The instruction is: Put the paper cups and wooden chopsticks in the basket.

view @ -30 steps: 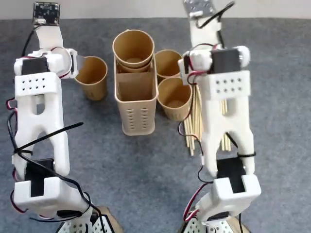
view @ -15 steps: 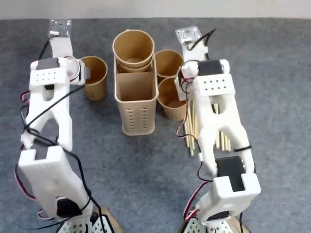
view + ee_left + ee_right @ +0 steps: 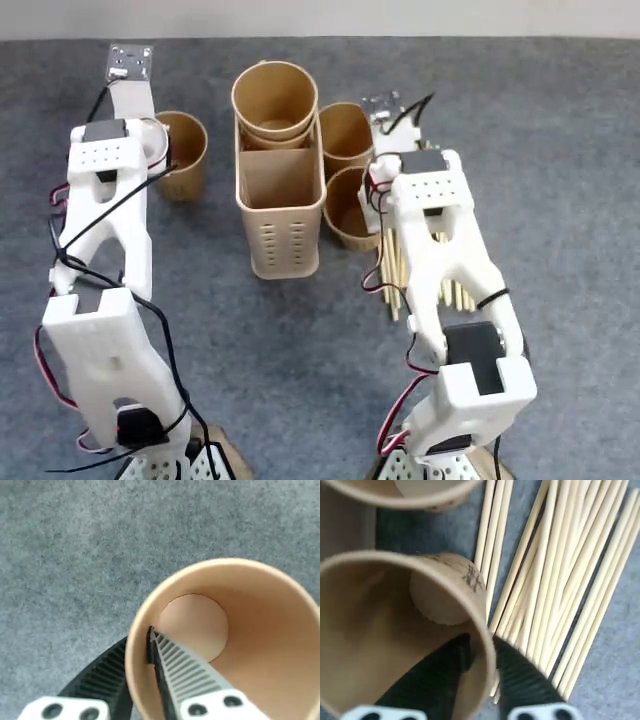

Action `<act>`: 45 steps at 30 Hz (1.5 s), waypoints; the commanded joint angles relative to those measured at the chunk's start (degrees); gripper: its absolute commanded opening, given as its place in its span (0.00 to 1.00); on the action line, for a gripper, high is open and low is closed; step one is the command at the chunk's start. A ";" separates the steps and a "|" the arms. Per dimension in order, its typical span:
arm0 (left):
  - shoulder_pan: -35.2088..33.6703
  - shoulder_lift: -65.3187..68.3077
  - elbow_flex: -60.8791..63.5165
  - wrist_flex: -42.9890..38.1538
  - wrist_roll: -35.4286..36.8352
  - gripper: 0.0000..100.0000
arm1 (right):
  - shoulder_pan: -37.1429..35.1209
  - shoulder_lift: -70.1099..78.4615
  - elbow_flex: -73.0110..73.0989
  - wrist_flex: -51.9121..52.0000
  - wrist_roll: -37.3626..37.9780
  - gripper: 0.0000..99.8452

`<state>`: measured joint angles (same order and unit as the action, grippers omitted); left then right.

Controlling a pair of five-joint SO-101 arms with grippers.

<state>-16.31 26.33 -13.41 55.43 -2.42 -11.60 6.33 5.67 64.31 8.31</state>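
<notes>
Left gripper (image 3: 139, 644) pinches the wall of the left cup (image 3: 200, 625), one finger inside and one outside. Right gripper (image 3: 481, 642) is closing on the rim of the near right cup (image 3: 375, 605). Both cups stand on the grey table (image 3: 560, 200), one on either side of the basket (image 3: 285, 245). The far right cup (image 3: 345, 130) stands just beside the near right cup, with no gripper on it. The wooden chopsticks (image 3: 555, 580) lie loose on the table next to the near right cup, partly under the right arm. Stacked cups (image 3: 275, 100) already occupy the basket's far compartment; its near compartment appears empty. Judged progress: partly done, with three cups and all the chopsticks left to load.
</notes>
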 commanded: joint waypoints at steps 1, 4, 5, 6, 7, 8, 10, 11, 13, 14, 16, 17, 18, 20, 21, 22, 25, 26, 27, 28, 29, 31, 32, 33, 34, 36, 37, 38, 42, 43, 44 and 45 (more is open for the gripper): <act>-0.92 -2.86 -5.05 5.01 -2.11 0.00 | 1.98 -0.66 -0.22 3.30 0.35 0.00; -2.24 -5.58 -11.65 11.34 -2.64 0.00 | 4.09 -2.51 -5.93 8.84 0.35 0.00; -2.68 -6.55 -14.37 13.54 -2.64 0.00 | 4.97 -3.56 -8.22 11.12 0.35 0.00; -2.95 -7.60 -17.36 16.09 -2.64 0.00 | 5.93 -4.79 -10.51 13.67 0.44 0.00; -3.03 -8.75 -20.88 19.08 -2.64 0.00 | 6.64 -6.20 -13.41 16.04 0.53 0.00; -3.03 -9.71 -23.96 21.63 -2.64 0.00 | 6.99 -7.60 -16.40 18.24 0.53 0.00; -2.59 -12.00 -31.69 27.87 -2.64 0.00 | 7.08 -11.03 -22.64 23.16 0.62 0.00; -1.89 -13.05 -35.38 30.59 -2.64 0.00 | 6.81 -12.53 -25.63 25.45 0.62 0.00; 0.57 -15.52 -43.47 36.31 -2.73 0.00 | 5.93 -15.60 -32.31 29.93 0.62 0.00; 2.24 -16.75 -47.60 38.95 -2.73 0.00 | 5.23 -16.92 -35.30 31.96 0.62 0.00; 6.90 -19.30 -54.99 43.25 -2.73 0.00 | 4.18 -19.30 -40.40 35.12 0.26 0.00; 9.63 -20.44 -57.89 44.75 -2.73 0.00 | 3.74 -20.09 -42.33 36.26 0.26 0.00; 12.53 -21.41 -59.47 45.45 -2.73 0.00 | 3.21 -20.97 -43.74 36.44 0.18 0.00; 18.24 -22.81 -59.82 45.36 -2.73 0.00 | 2.68 -22.29 -44.70 36.44 0.18 0.00; 20.97 -23.16 -59.82 45.36 -2.73 0.00 | 2.68 -22.73 -44.62 36.44 0.18 0.00; 23.08 -22.99 -59.56 45.36 -2.73 0.00 | 2.68 -22.90 -44.62 36.44 0.18 0.00; 26.51 -19.56 -56.48 42.90 -2.55 0.00 | 2.68 -22.99 -44.62 36.53 0.35 0.00; 26.59 -18.15 -55.52 41.41 -2.46 0.00 | 2.68 -23.16 -44.62 36.53 0.35 0.00; 26.59 -16.66 -54.55 40.26 -2.46 0.00 | 2.68 -23.34 -44.62 36.53 0.44 0.00; 26.07 -15.08 -53.67 39.21 -2.46 0.00 | 2.68 -23.43 -44.62 36.53 0.53 0.00; 25.45 -13.49 -53.05 38.07 -2.46 0.00 | 2.68 -23.43 -44.62 36.53 0.53 0.00; 24.48 -10.51 -52.79 36.48 -2.46 0.00 | 2.68 -23.43 -44.70 36.53 0.62 0.00; 24.04 -9.19 -52.79 36.31 -2.46 0.00 | 2.68 -23.43 -44.70 36.53 0.62 0.00; 23.87 -8.22 -52.79 36.22 -2.46 0.00 | 2.68 -23.43 -44.79 36.53 0.62 0.00; 23.87 -7.34 -52.79 36.22 -2.46 0.01 | 2.68 -23.43 -45.05 36.53 0.62 0.00; 23.87 -6.11 -52.79 36.40 -2.46 0.01 | 2.59 -23.08 -45.05 36.44 0.62 0.00; 23.96 -5.93 -52.79 36.40 -2.46 0.01 | 2.59 -22.99 -45.14 35.82 0.44 0.00; 23.96 -5.67 -52.79 36.48 -2.46 0.03 | 2.59 -22.99 -44.97 34.59 0.26 0.00; 23.78 -5.58 -52.53 36.48 -2.46 0.17 | 0.31 -22.99 -44.70 30.81 0.26 0.00; 23.60 -5.58 -52.53 36.48 -2.46 0.20 | -0.48 -22.99 -44.70 30.29 0.26 0.00; 23.08 -5.58 -52.53 36.48 -2.46 0.21 | -1.54 -22.99 -44.88 30.20 0.26 0.00; 22.37 -5.58 -52.79 36.48 -2.46 0.22 | -2.77 -22.99 -44.88 29.93 0.26 0.00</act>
<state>7.96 21.14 -65.80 92.88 -4.88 -10.99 -15.21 -37.58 96.22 8.40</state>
